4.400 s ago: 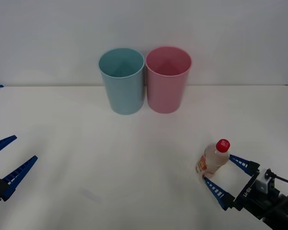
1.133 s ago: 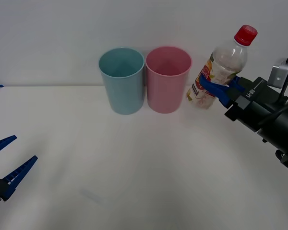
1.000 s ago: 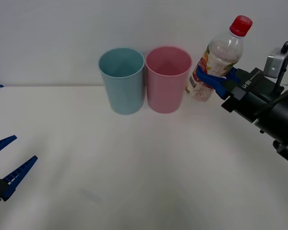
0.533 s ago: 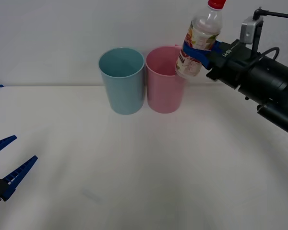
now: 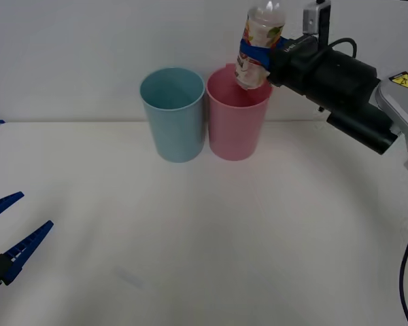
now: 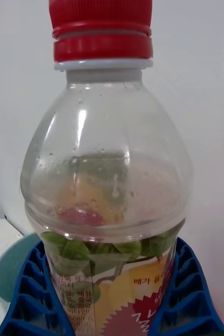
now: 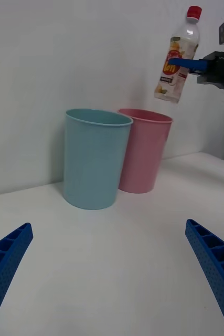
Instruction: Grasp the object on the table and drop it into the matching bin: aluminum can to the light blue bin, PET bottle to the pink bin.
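My front camera sits above my arms and looks forward and down across the table (image 5: 204, 224) to the wall behind. It shares the light blue bin (image 5: 173, 114) and the pink bin (image 5: 236, 115) with my left wrist camera, which sits low near the table, looks level at both bins from well back, and also catches my right hand (image 7: 181, 63) aloft. My right wrist camera looks along its fingers at the PET bottle (image 6: 109, 173), very near.
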`<state>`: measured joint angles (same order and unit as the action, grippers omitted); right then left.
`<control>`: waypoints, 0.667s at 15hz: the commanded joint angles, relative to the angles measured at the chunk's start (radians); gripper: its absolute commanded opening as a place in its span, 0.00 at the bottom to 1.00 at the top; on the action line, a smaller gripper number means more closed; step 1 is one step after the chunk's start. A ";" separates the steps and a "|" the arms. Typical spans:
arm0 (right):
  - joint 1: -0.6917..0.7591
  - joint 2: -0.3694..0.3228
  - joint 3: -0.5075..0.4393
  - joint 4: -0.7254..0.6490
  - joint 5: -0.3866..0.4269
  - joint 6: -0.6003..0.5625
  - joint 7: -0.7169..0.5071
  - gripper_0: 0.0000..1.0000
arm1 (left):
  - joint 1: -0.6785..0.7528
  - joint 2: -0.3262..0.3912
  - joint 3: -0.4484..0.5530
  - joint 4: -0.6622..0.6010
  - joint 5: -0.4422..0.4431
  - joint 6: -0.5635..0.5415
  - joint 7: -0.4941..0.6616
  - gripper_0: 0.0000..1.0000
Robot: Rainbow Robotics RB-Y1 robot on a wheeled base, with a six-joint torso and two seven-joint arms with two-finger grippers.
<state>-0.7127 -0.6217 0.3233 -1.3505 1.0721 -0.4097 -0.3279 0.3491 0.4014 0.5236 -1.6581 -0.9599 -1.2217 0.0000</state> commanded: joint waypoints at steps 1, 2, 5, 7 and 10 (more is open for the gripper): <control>-0.082 0.062 0.000 0.136 0.039 -0.001 0.012 0.00 | 0.000 0.000 0.000 0.000 0.000 0.000 0.000 1.00; -0.105 0.077 0.000 0.172 0.045 0.000 0.017 0.00 | 0.000 0.000 0.000 0.000 0.000 0.000 0.000 1.00; -0.145 0.108 0.000 0.244 0.051 0.000 0.024 0.03 | 0.000 0.000 0.000 0.000 0.000 0.000 0.000 1.00; -0.145 0.108 0.000 0.244 0.052 0.000 0.026 0.45 | 0.000 0.000 0.000 0.000 0.000 0.000 0.000 1.00; -0.146 0.106 0.000 0.244 0.052 0.000 0.027 1.00 | 0.000 0.000 0.000 0.000 0.000 0.000 0.000 1.00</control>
<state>-0.8590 -0.5152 0.3237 -1.1057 1.1244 -0.4095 -0.3018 0.3491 0.4014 0.5236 -1.6581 -0.9599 -1.2217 0.0000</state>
